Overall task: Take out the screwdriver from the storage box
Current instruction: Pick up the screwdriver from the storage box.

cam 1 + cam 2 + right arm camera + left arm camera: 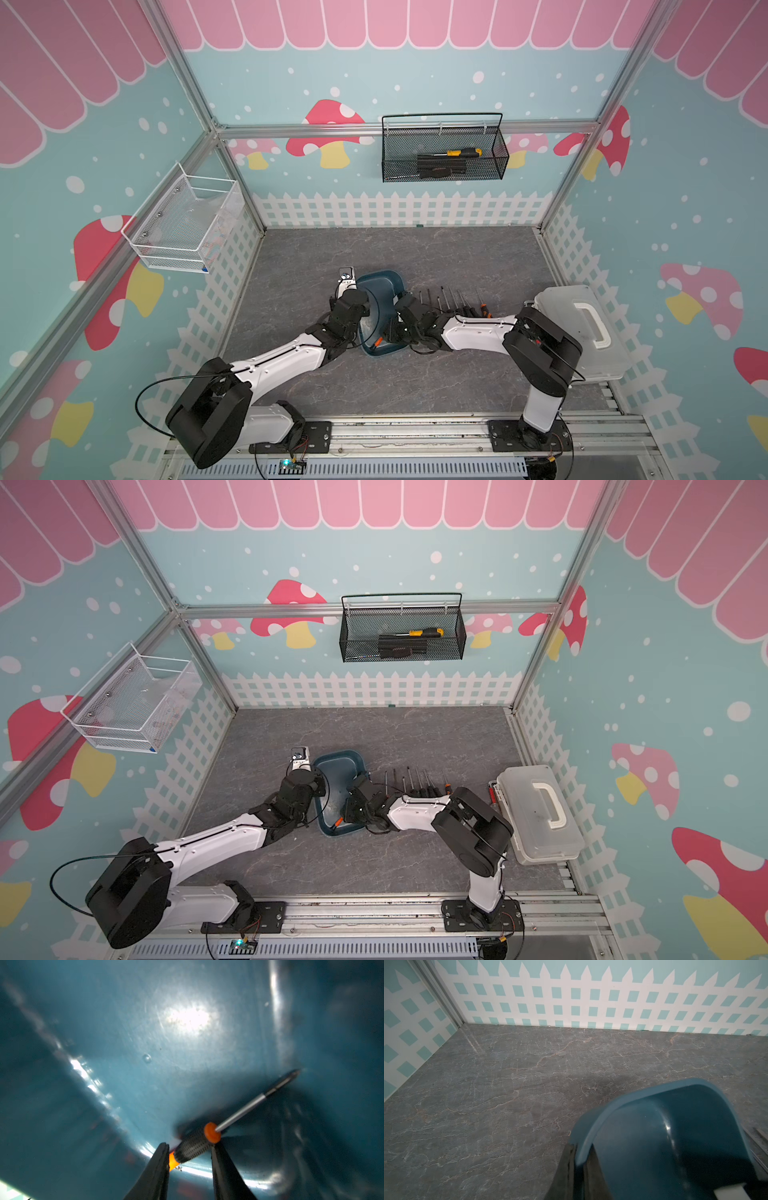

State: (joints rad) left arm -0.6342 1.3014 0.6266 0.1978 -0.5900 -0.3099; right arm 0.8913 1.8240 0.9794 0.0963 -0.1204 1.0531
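Observation:
The storage box (384, 280) (338, 760), a dark teal tub, sits mid-table and looks tipped up. My left gripper (580, 1153) is shut on its rim (623, 1103), one finger inside and one outside. The screwdriver (193, 1149) has a black ribbed handle, orange ends and a steel shaft, and lies in a bottom corner of the box (145, 1032). My right gripper (189, 1144) reaches into the box, and the handle lies slantwise between its fingers as they close on it. In both top views only the orange handle end (377, 341) (337, 821) shows beside the right wrist.
Several screwdrivers (453, 299) lie in a row on the table right of the box. A translucent white case (582, 328) with a handle stands at the right edge. A black mesh basket (444, 153) hangs on the back wall, a white wire basket (187, 224) on the left wall.

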